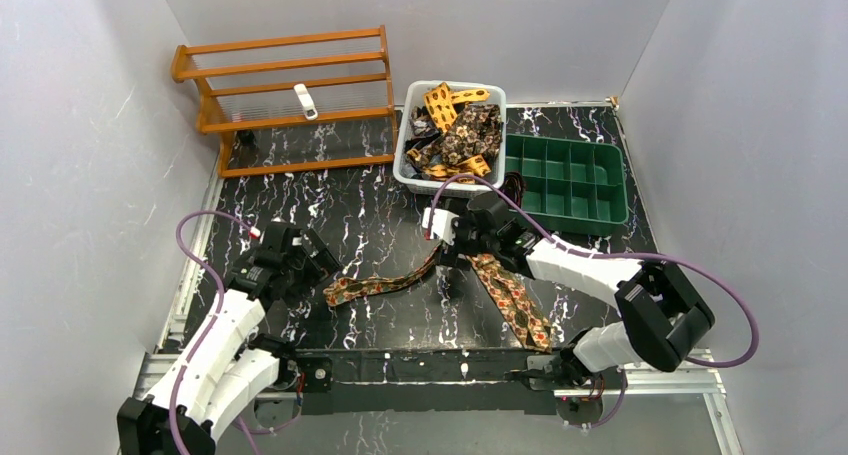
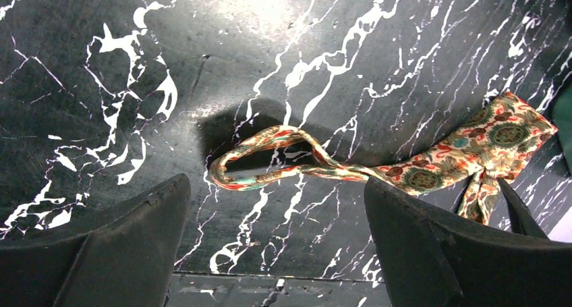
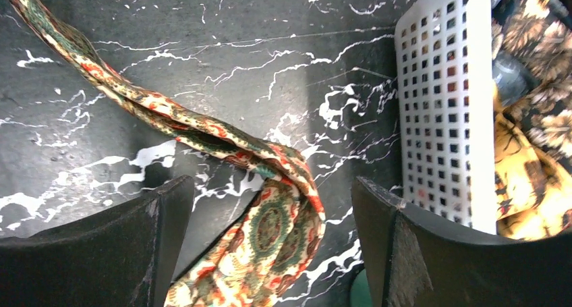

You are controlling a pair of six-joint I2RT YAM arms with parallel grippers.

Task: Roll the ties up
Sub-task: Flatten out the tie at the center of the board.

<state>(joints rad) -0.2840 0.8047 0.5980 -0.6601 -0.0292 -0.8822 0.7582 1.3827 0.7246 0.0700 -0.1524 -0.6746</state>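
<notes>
On the black marbled bench (image 1: 300, 205), one patterned tie (image 1: 375, 287) lies spread in a loose V. Its bend sits just beside the white basket (image 1: 402, 160), where more ties (image 1: 462, 130) are heaped. One leg runs toward the left arm and the other toward the near right edge. The right jaws stand wide over the bend; in the wrist view the cloth (image 3: 270, 233) passes between the two fingers, twisted on itself, with neither finger pressing it. The left jaws are also spread wide and hold nothing, hovering above the end of the tie, which is doubled back into a small flat loop (image 2: 263, 162). The tie looks light, limp and rather slick, so it should drape, twist and slide on the smooth bench rather than keep any shape. A pinch on the twisted middle would probably only bunch it. The better hold seems to be flat across the width at the narrow end once the loop and twist are smoothed out. The other jaws could pin the strip while it is wound, since a soft coil like this may spring open.
</notes>
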